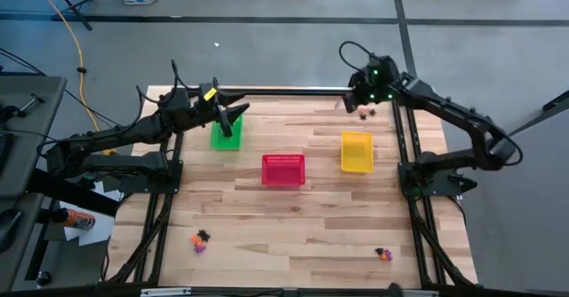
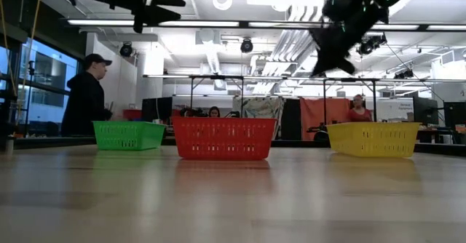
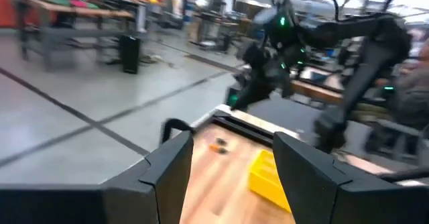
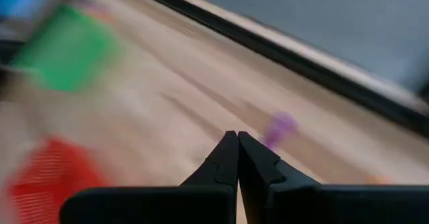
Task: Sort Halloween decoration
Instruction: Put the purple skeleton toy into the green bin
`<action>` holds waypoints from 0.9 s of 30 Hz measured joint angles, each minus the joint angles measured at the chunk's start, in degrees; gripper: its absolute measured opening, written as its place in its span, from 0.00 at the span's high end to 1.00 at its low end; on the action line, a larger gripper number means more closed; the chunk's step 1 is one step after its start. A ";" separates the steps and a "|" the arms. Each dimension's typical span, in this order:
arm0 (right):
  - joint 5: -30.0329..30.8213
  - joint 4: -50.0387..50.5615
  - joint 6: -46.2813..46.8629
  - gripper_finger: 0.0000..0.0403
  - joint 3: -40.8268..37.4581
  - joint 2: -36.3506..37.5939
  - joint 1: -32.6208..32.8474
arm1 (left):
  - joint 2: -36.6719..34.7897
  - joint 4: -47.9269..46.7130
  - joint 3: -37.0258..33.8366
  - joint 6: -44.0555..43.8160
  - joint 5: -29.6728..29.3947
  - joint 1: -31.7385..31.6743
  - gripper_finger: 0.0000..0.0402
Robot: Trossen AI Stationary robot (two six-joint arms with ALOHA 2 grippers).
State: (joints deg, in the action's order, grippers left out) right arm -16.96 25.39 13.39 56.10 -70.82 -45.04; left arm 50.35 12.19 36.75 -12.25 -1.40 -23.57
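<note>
The Halloween decoration shows as small clusters of tiny trinkets: one near the far right corner (image 1: 364, 112), one near the table's near edge at the left (image 1: 200, 239), one at the near right (image 1: 383, 253). My left gripper (image 1: 235, 116) hangs open above the green basket (image 1: 225, 137); its wrist view (image 3: 234, 160) shows an orange trinket (image 3: 218, 145) far ahead. My right gripper (image 1: 351, 104) hovers shut over the far right corner. A purple trinket (image 4: 280, 127) lies on the wood just beyond its closed fingertips (image 4: 237, 141), and nothing shows between them.
Three mesh baskets stand in a row across the table's middle: green (image 2: 129, 135) at the left, red (image 1: 284, 170) in the centre, yellow (image 1: 356, 151) at the right. Small trinket clusters lie on the wood between the baskets and the near edge. People stand in the room beyond (image 2: 86, 96).
</note>
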 joint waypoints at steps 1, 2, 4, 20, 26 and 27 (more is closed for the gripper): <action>-2.10 -3.11 -0.38 1.00 0.04 0.52 1.69 | 0.00 0.03 0.00 -0.84 0.15 0.05 0.51; -3.69 -6.08 -0.50 1.00 0.06 0.81 3.59 | 0.00 0.11 0.00 -1.34 0.15 0.11 0.51; -5.82 -12.42 -0.83 1.00 0.06 0.85 7.56 | 0.00 0.09 0.00 -1.65 -0.43 0.11 0.51; 16.14 -24.66 14.14 1.00 0.10 -0.68 25.67 | -0.50 -0.22 0.00 -3.70 9.60 0.92 0.51; 19.54 -12.76 21.49 1.00 7.32 -8.09 22.94 | -0.50 -0.28 0.00 -6.20 14.80 1.68 0.51; 20.06 -8.67 21.25 1.00 9.59 -10.10 22.15 | -0.52 -0.28 0.00 -6.58 15.20 1.80 0.51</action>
State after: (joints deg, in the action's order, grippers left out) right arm 3.10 16.72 34.64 65.70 -80.92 -22.89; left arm 49.82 11.90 36.75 -18.84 13.79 -21.77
